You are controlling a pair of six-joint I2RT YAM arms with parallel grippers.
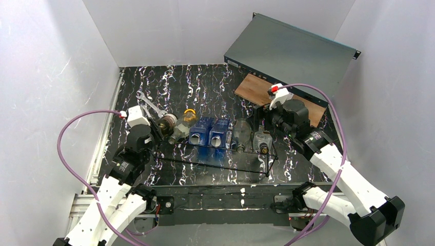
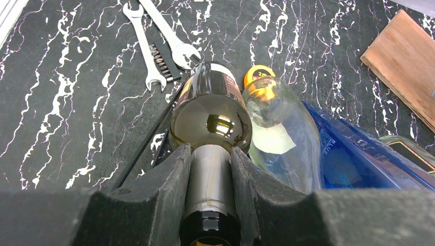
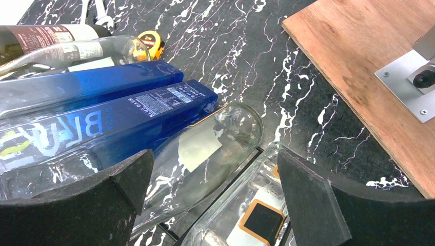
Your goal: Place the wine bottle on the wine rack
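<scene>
A dark olive wine bottle (image 2: 210, 110) with a silver-capped neck lies at the left end of the black wire wine rack (image 1: 256, 154), next to a clear bottle (image 2: 279, 133). My left gripper (image 2: 210, 156) is shut on its neck; in the top view the left gripper (image 1: 158, 129) is at the rack's left end, by the bottle (image 1: 167, 123). A rack rod (image 2: 146, 141) runs under the bottle. My right gripper (image 3: 213, 159) is open and empty, over two clear bottles (image 3: 215, 138) at the rack's right end (image 1: 268, 123).
Two blue bottles (image 1: 210, 131) lie mid-rack. Two wrenches (image 2: 154, 43) and a bit holder (image 2: 160, 61) lie behind the rack's left end, with a yellow tape measure (image 2: 258, 74). A wooden board (image 3: 369, 66) and a grey metal box (image 1: 292, 54) stand at the back right.
</scene>
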